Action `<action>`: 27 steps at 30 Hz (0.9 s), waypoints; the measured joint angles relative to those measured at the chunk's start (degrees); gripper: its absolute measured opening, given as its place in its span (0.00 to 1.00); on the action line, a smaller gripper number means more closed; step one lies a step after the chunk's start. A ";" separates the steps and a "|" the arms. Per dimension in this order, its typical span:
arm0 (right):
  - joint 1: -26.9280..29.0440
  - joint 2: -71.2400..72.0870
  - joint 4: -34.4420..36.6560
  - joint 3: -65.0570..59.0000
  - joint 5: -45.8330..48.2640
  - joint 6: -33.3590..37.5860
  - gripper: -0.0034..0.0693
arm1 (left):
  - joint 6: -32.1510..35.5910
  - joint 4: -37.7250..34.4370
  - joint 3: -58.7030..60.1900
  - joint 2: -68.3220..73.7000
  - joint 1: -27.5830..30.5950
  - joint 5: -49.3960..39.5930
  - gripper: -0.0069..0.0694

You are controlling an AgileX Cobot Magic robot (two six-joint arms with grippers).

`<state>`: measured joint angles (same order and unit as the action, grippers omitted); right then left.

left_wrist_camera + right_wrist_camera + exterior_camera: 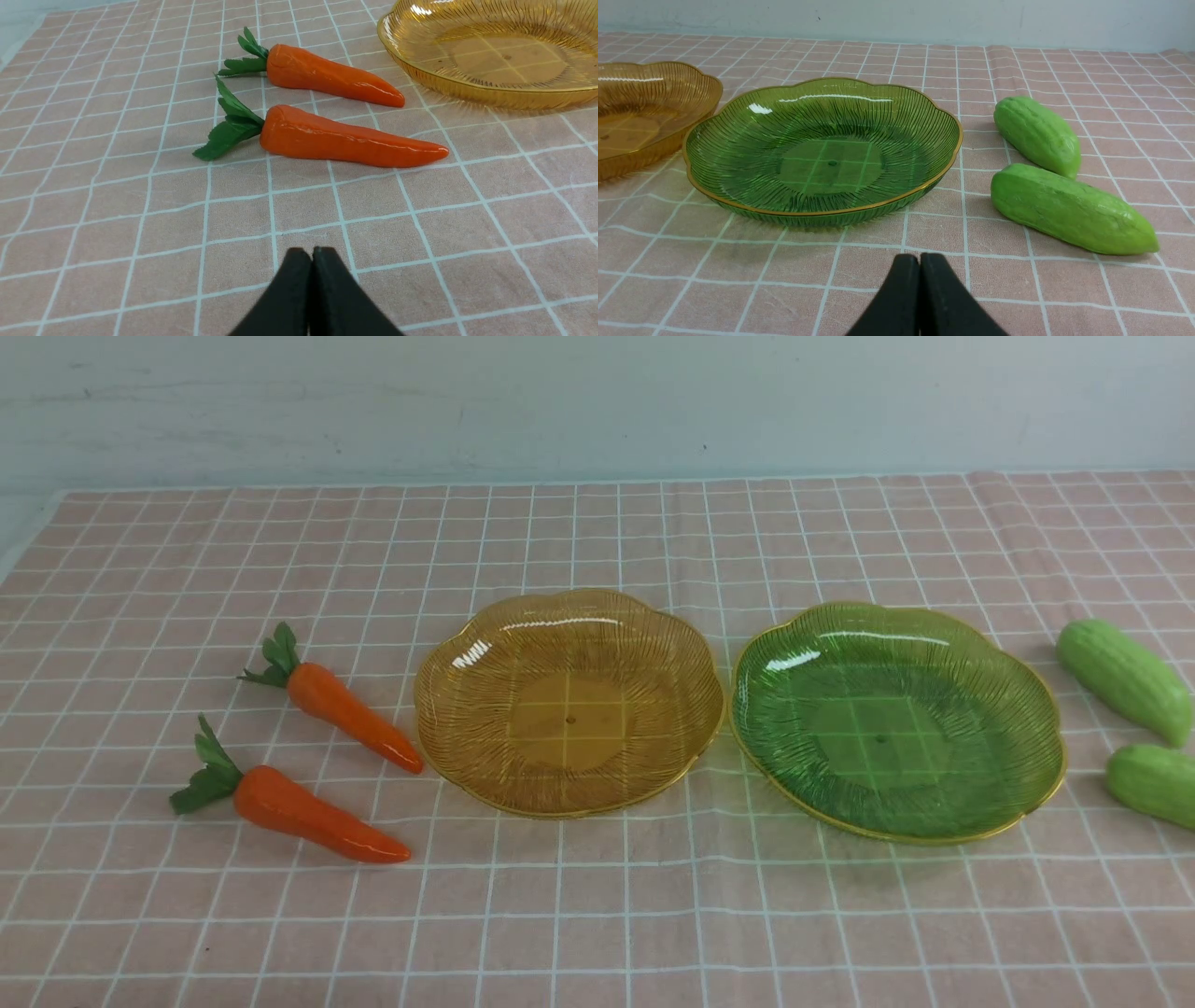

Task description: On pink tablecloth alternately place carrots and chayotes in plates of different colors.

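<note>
Left hand and right hand sat pinched together, empty. Amber plate and green plate held nothing; I judged the left must open over the nearer carrot.

Table under pink tablecloth, far carrot and near carrot left, amber plate beside green plate, far chayote and near chayote right

The front view looks forward and down from the near side, spanning carrots at left to chayotes at right. The left wrist view, low and close behind the left claw, faces the carrots; the right, behind the right claw, faces the chayotes. Both catch the amber plate.
</note>
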<state>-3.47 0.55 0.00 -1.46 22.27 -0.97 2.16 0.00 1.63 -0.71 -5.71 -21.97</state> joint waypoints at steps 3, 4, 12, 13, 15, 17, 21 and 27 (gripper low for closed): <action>0.00 0.00 0.00 0.00 0.00 0.00 0.03 | 0.00 0.00 0.00 0.00 0.00 0.00 0.07; 0.00 0.00 0.00 0.00 0.00 0.00 0.03 | 0.00 0.00 0.00 0.00 0.00 0.00 0.07; 0.00 0.00 0.00 0.00 0.00 0.00 0.03 | 0.00 1.28 0.00 0.00 0.00 0.00 0.07; 0.00 0.00 0.00 0.00 0.00 0.00 0.03 | 0.00 1.36 0.00 0.00 0.00 0.00 0.07; 0.00 0.00 0.00 0.00 0.00 0.00 0.03 | 0.00 1.49 0.00 0.00 0.00 0.00 0.07; 0.00 0.00 0.00 0.00 0.00 0.00 0.03 | 0.00 1.54 0.00 0.00 0.00 0.00 0.07; 0.00 0.00 0.00 0.00 0.00 0.00 0.03 | 0.00 1.60 0.00 0.00 0.00 0.00 0.07; 0.00 0.00 0.00 0.00 0.00 0.00 0.03 | -0.24 1.55 0.00 0.00 0.00 0.00 0.07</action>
<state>-3.47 0.55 0.00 -1.46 22.27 -0.97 1.93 1.55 1.63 -0.71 -5.71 -21.97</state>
